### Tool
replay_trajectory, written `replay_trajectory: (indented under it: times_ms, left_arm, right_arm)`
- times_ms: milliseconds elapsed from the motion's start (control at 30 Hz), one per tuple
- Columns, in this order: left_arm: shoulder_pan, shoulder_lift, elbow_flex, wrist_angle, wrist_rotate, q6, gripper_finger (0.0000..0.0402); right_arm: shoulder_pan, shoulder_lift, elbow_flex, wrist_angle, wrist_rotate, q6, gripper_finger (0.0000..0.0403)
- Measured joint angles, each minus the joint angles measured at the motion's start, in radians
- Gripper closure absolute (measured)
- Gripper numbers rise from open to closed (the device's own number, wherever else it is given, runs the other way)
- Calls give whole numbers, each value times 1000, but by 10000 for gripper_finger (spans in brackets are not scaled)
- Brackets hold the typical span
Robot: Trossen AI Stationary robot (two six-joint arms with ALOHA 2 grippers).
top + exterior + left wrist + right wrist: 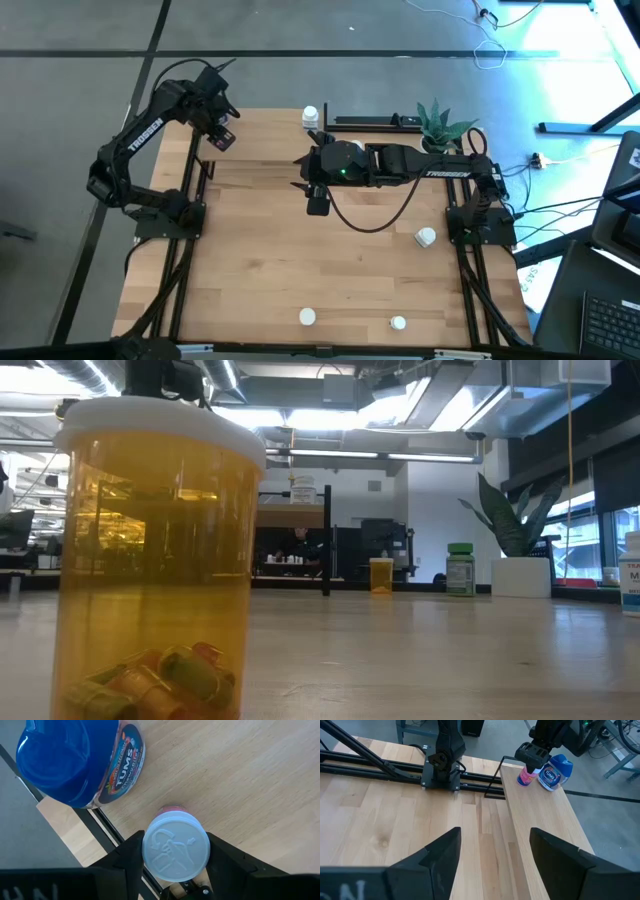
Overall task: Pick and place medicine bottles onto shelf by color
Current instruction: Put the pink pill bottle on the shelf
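In the left wrist view a pink bottle (pixel 172 812) with a white cap stands on the light wooden shelf (pixel 245 780), between the fingers of my left gripper (pixel 176 857). A blue Tums bottle (pixel 75 762) stands beside it. The right wrist view shows both bottles (pixel 525 776) (pixel 555 772) at the shelf's (pixel 540 825) far end under my left gripper (pixel 534 754). My right gripper (pixel 492 855) is open and hovers over the table's middle (pixel 315 195), holding nothing. White-capped bottles (pixel 427 237) (pixel 307 316) (pixel 399 323) (pixel 310 117) stand on the tabletop. My left gripper holds the pink bottle by its white cap (pixel 176 851), pinched between the two fingers (pixel 127 857) on opposite sides of the rim. The fingers come from above, pointing down. The bottle is upright, its base (pixel 523 783) on the shelf's top.
A potted green plant (pixel 440 125) stands at the table's far right. In the low view an orange bottle (pixel 150 560) fills the foreground; a small orange one (pixel 381 574), a green one (pixel 460 568) and a white one (pixel 630 575) stand farther off. Cables trail from the right arm (pixel 370 215).
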Motion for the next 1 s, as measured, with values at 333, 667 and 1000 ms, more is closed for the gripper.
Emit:
replay_trajectory:
  times_ms: [333, 667, 1000]
  left_arm:
    - [0, 0, 0, -1, 1, -18, 232]
    - [0, 3, -5, -5, 4, -18, 195]
    - [0, 2, -5, 16, -20, 5, 189]
  right_arm:
    - [0, 0, 0, 0, 0, 0, 164]
    - [0, 0, 0, 0, 0, 0, 164]
    - [0, 0, 0, 0, 0, 0, 164]
